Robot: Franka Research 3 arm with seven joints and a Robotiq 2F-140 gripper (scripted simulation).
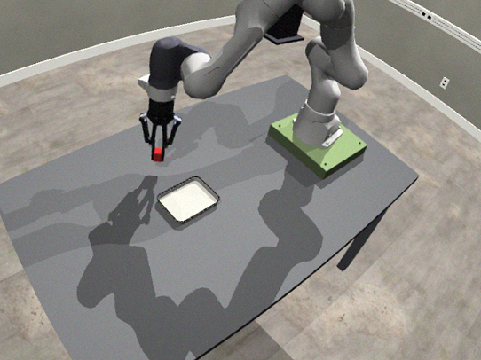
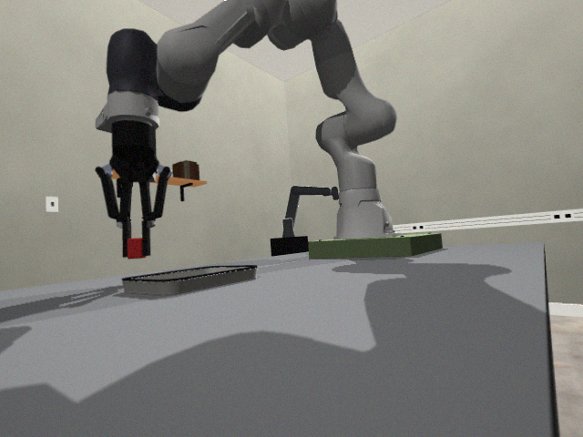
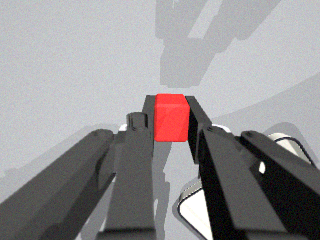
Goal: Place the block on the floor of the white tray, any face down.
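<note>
My gripper [image 1: 157, 155] [image 2: 135, 248] [image 3: 169, 110] is shut on a small red block [image 1: 157, 154] [image 2: 135, 248] [image 3: 171, 118] and holds it in the air above the grey table [image 1: 270, 228] [image 2: 329, 320]. The white tray [image 1: 187, 199] [image 2: 188, 278] [image 3: 192, 215] with a dark rim lies flat on the table, a little to the near right of the gripper in the top view. In the wrist view two corners of the tray show at the lower right, partly hidden behind the right finger. The block hangs clear of the tray's rim.
The arm's green base plate [image 1: 317, 144] [image 2: 376, 244] sits at the table's far right corner. A black stand [image 2: 289, 244] is behind the table. A small shelf with a brown box [image 2: 186, 170] hangs on the far wall.
</note>
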